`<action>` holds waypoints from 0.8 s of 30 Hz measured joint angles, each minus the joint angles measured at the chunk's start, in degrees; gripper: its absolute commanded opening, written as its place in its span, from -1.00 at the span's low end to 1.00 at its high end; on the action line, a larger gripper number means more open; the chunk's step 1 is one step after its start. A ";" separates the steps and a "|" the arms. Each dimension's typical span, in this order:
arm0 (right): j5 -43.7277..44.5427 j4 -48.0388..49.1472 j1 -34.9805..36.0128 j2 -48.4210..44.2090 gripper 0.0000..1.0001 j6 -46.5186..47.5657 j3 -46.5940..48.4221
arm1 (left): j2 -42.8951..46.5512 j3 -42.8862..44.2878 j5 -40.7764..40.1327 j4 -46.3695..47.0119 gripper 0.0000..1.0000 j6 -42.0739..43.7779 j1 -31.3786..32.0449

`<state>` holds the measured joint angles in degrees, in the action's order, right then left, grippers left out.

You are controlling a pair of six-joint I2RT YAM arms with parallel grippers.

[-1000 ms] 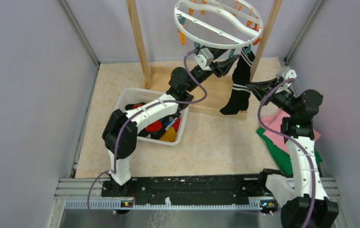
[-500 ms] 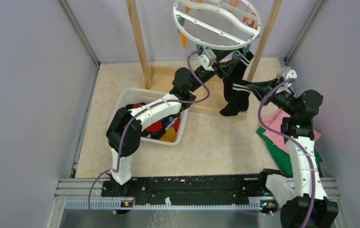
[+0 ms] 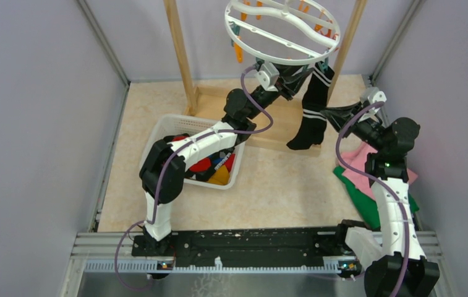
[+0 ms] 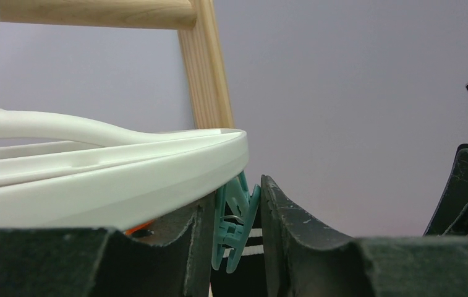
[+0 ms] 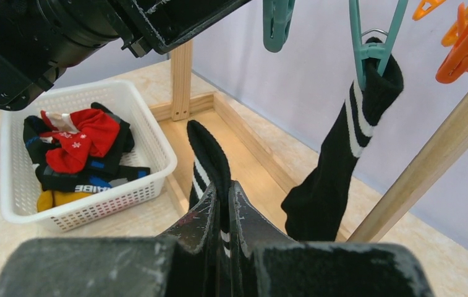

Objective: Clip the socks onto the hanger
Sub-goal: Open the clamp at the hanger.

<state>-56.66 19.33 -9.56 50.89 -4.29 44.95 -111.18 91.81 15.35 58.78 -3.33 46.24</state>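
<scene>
Two black socks with white stripes on show: the hung sock (image 5: 342, 142) dangles from a teal plastic peg (image 5: 370, 46) on the white round plastic hanger (image 4: 126, 179) at 12 o'clock, and the held sock (image 5: 209, 154) is pinched tight in the right gripper (image 5: 223, 189). One white mesh basket (image 5: 95, 204) at 9 o'clock holds more. Beige stone-look tabletop (image 3: 280, 185), pale lilac walls (image 3: 33, 124). Meanwhile the left arm (image 3: 188, 145) reaches up, left gripper (image 4: 237, 195) squeezing a second teal peg (image 4: 231, 238) under the rim.
</scene>
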 measured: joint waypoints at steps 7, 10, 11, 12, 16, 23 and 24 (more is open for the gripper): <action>0.00 0.24 -0.07 0.00 -1.00 -0.28 0.00 | 0.00 0.02 -0.04 0.17 -0.68 -0.28 0.00; 0.04 1.09 -0.11 0.02 -1.00 -0.85 0.02 | 0.00 0.02 -0.17 0.20 -0.78 -0.87 0.00; 0.09 1.27 -0.11 0.07 -1.00 -1.07 0.02 | 0.00 0.02 -0.26 0.20 -0.82 -1.07 0.00; 0.20 1.46 -0.11 0.22 -1.00 -1.40 0.02 | 0.00 0.02 -0.31 0.24 -0.86 -1.27 0.00; 0.83 2.23 -0.11 1.70 -1.00 -2.80 0.07 | 0.00 0.02 -0.83 0.39 -1.00 -2.14 0.00; 0.42 4.46 -0.24 5.55 -1.00 -7.04 1.03 | 0.00 0.02 -1.60 0.39 -1.00 -4.20 0.00; 0.33 5.20 -0.26 6.27 -1.00 -7.80 1.55 | 0.00 0.02 -1.75 0.39 -1.00 -4.44 0.00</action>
<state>-56.34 24.53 -9.82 57.17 -12.10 46.50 -111.18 91.83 13.61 59.18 -7.77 46.24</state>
